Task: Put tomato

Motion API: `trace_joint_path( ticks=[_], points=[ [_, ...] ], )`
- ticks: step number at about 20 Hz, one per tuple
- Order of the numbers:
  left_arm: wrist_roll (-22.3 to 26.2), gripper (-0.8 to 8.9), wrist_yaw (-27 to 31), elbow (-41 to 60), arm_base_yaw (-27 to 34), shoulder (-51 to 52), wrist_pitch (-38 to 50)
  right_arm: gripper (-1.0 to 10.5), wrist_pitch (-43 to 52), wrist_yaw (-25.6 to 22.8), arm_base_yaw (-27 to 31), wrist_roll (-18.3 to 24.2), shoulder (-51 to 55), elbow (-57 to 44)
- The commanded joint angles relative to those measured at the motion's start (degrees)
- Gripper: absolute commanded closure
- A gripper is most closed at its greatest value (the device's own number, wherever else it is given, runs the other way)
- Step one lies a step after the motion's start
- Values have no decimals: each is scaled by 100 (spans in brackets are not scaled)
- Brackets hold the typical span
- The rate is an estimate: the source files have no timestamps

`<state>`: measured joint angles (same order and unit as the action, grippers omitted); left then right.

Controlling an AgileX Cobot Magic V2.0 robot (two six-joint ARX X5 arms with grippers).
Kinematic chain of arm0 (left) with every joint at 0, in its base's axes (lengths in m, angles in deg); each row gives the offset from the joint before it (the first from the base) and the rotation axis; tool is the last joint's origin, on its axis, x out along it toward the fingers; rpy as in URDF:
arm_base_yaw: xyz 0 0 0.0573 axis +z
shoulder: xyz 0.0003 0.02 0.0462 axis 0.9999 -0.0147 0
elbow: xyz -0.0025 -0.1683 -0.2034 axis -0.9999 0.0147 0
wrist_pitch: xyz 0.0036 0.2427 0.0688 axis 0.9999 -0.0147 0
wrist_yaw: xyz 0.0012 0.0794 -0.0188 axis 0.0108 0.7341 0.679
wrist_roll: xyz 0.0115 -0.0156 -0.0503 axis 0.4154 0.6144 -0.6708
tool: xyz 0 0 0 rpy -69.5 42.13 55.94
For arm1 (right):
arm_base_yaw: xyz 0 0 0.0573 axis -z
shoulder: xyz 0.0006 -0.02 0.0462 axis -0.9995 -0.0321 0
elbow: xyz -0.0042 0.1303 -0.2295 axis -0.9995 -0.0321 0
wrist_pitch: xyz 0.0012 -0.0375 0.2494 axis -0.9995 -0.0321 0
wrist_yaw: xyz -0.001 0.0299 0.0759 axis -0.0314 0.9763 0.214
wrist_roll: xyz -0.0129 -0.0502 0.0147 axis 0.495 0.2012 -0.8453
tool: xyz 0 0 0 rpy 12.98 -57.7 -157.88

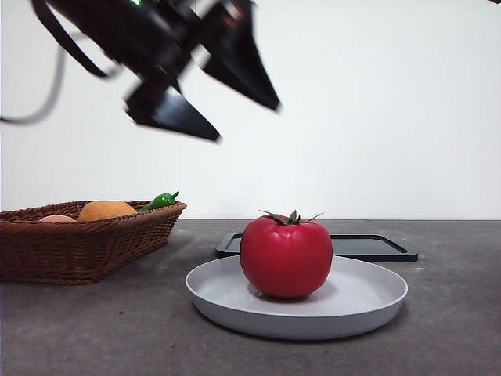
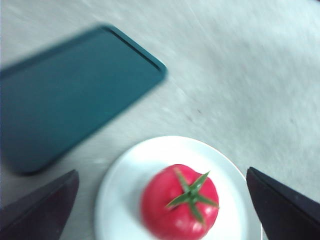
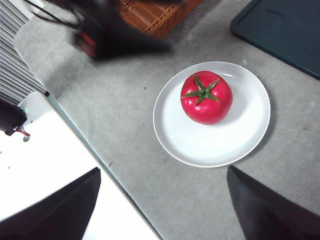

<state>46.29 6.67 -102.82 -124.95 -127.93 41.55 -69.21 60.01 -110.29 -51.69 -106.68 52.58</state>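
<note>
The glossy red tomato (image 1: 286, 257) with its green calyx stands upright on a white round plate (image 1: 368, 301) in the middle of the table. It also shows in the left wrist view as tomato (image 2: 180, 210) on plate (image 2: 125, 175), and in the right wrist view as tomato (image 3: 206, 97) on plate (image 3: 250, 135). My left gripper (image 1: 247, 124) hangs open and empty in the air, above and to the left of the tomato, blurred. Its jaws spread wide over the plate, left gripper (image 2: 161, 171). My right gripper (image 3: 164, 169) is open and empty, high over the table's near edge.
A brown wicker basket (image 1: 78, 243) at the left holds a round orange fruit (image 1: 106, 210) and a green pepper (image 1: 160, 200). A flat dark tray (image 1: 376, 247) lies just behind the plate. A white surface (image 3: 45, 170) borders the table under my right gripper.
</note>
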Motion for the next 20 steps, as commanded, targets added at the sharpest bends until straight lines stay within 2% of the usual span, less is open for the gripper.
trace_joint_path(
  ticks=[1,9,12,14,17,20],
  points=[
    [-17,227,-7,-120,225,533,-433,545,149,-2,-35,24,-48,101],
    [70,228,-44,-120,1084,2452,-2741,545,396,-39,-35,20,-85,101],
    [186,229,-389,-120,1095,2905,-3672,545,396,-42,-35,20,-199,101],
    [208,229,-859,-120,1095,3115,-4291,545,396,-42,-35,20,-304,101],
    [367,229,-1086,-120,1093,3309,-4828,545,396,-39,-35,22,-481,101],
    [372,229,-1086,-120,1093,3416,-4804,545,398,-33,-35,20,-656,101]
  ],
)
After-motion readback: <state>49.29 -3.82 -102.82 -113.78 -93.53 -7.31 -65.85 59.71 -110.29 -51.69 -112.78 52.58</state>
